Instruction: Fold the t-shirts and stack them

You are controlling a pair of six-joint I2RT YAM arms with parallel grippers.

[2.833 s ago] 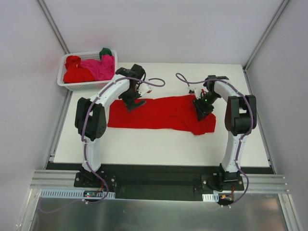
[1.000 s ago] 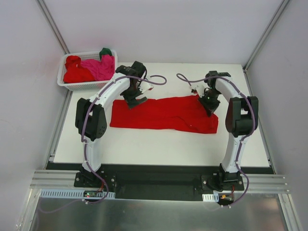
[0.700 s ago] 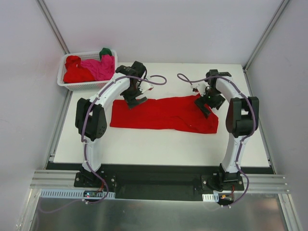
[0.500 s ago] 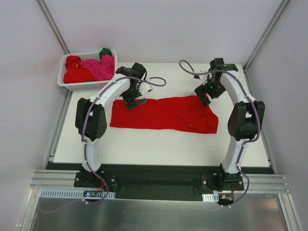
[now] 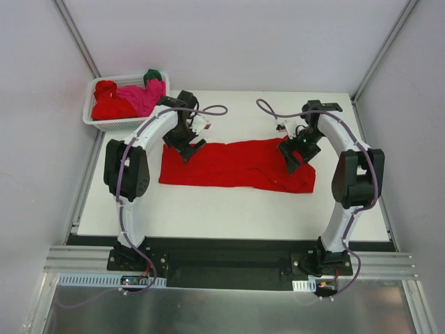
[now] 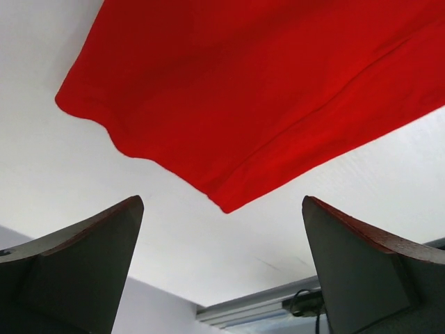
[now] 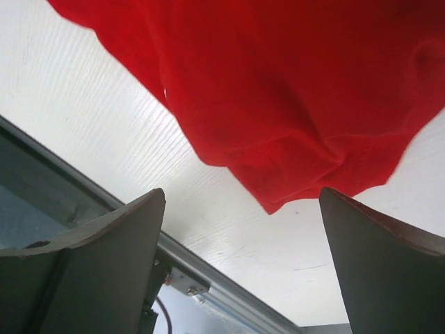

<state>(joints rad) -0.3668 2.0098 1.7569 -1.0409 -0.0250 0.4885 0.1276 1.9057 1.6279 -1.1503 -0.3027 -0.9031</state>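
Note:
A bright red t-shirt [image 5: 233,165] lies on the white table as a long folded strip running left to right. My left gripper [image 5: 188,149] hovers over its far left corner, open and empty; in the left wrist view the shirt's corner [image 6: 264,90] lies beyond the spread fingers [image 6: 90,264]. My right gripper [image 5: 292,158] hangs over the shirt's right end, open with nothing in it. In the right wrist view the rumpled end of the shirt [image 7: 299,90] lies ahead of the gripper [image 7: 240,264]. More t-shirts fill the basket: red [image 5: 111,104], magenta [image 5: 142,97] and dark green [image 5: 153,74].
A white lattice basket [image 5: 115,125] stands at the table's far left corner, close behind the left arm. Bare white tabletop [image 5: 229,209] runs in front of the shirt. A metal rail [image 7: 208,278] edges the table near the right gripper. Walls close in both sides.
The right gripper opened and let go of the shirt's right end, rose toward the back, then came down over that end again. The left gripper turned a little in place. The shirt lies flatter.

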